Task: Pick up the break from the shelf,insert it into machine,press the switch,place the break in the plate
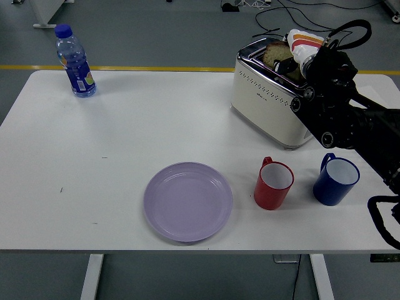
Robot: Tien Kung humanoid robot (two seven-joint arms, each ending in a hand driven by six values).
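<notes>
Head view: your right robot hand (301, 51) is at the toaster (270, 94), closed on the bread (277, 54).

You see the right arm come in from the right edge and reach over the toaster, which stands at the far right of the table (125, 137). The robot hand's fingers are clamped on the brown slice, which shows above the toaster's top slot, partly hidden by the hand; you cannot tell how deep it sits. The purple plate (187, 201) lies near the table's near edge, around its middle. Just right of the plate stands a red cup (274, 183), and beside that a blue cup (335, 180), under the arm. A water bottle (74, 60) stands upright at the far left corner. Your left robot hand does not show.
</notes>
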